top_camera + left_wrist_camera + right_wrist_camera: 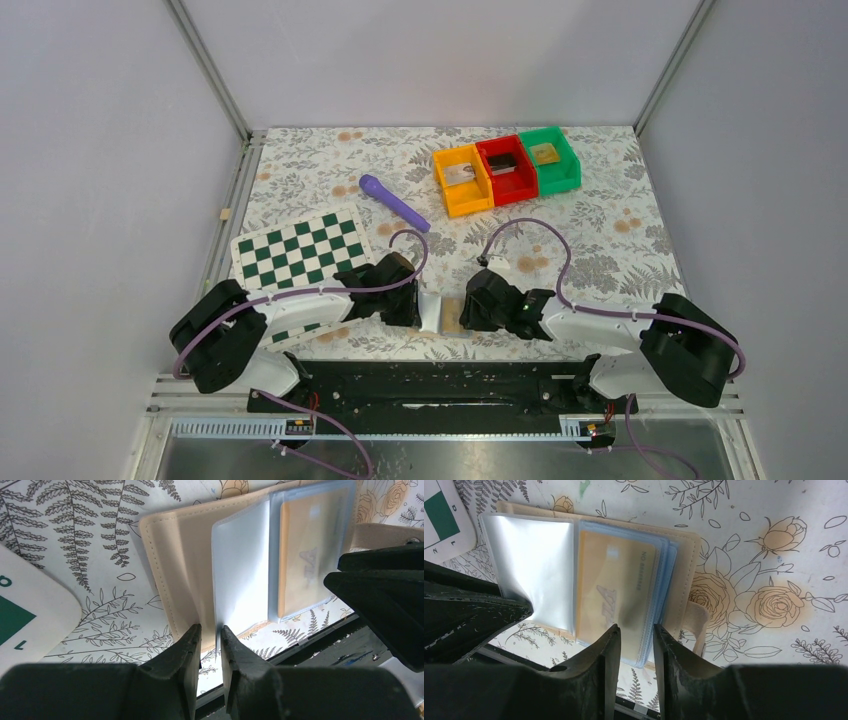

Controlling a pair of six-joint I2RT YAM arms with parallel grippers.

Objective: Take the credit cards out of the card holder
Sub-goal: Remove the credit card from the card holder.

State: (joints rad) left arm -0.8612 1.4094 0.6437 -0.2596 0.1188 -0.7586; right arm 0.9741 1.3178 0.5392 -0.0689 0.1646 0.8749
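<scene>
The tan card holder [441, 312] lies open on the floral cloth at the near edge, between both grippers. In the left wrist view its cover [175, 565] spreads left and one clear sleeve [240, 570] stands up from it. My left gripper [210, 637] is narrowly open, with that sleeve's lower corner between the jaws, against the right finger. A yellow credit card [614, 585] sits inside the flat stack of bluish sleeves. My right gripper [635, 630] is open, its fingertips [611, 635] over the stack's near edge, holding nothing. Whether they touch it I cannot tell.
A green-and-white checkered board [300, 250] lies left of the holder. A purple stick [393, 202] lies behind it. Orange [462, 180], red [506, 168] and green [550, 158] bins stand at the back. The black base rail [440, 385] runs just in front of the holder.
</scene>
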